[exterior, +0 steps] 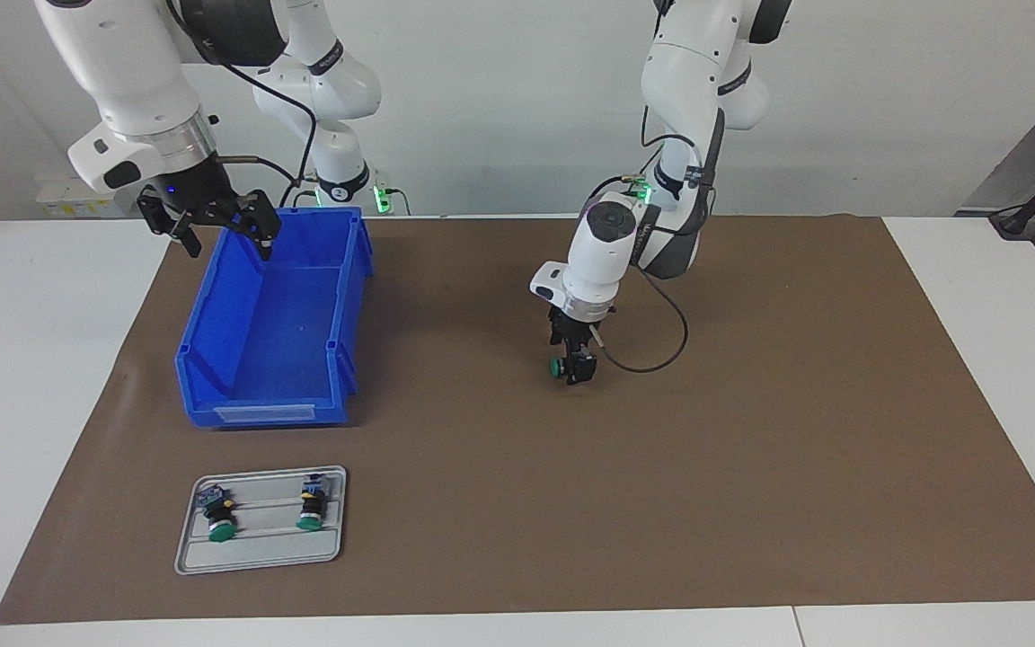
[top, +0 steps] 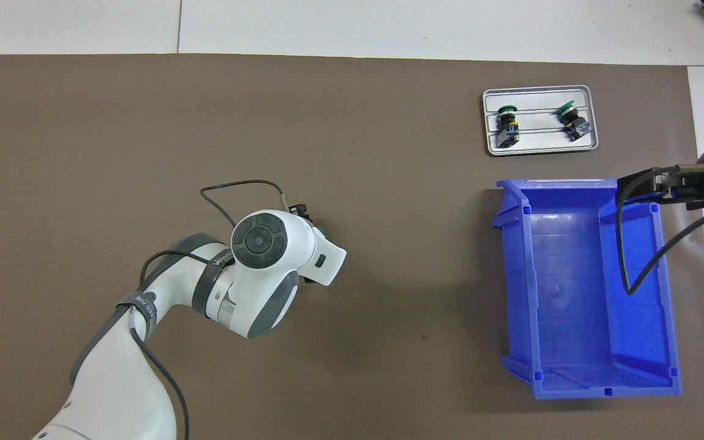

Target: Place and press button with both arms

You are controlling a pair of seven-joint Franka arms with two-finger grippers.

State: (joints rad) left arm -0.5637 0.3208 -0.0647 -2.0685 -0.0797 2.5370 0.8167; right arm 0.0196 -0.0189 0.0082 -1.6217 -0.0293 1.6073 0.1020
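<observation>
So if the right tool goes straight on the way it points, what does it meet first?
The bin: the right tool, open and empty, hangs over it pointing down, so it would likely meet the bin's floor or side wall. Which one, I cannot tell.

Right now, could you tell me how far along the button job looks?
Done: two buttons already lie on the grey tray. In hand: the left gripper holds a third button over the brown mat. Left: bringing it to the tray and pressing it. The right gripper waits open over the blue bin.
</observation>
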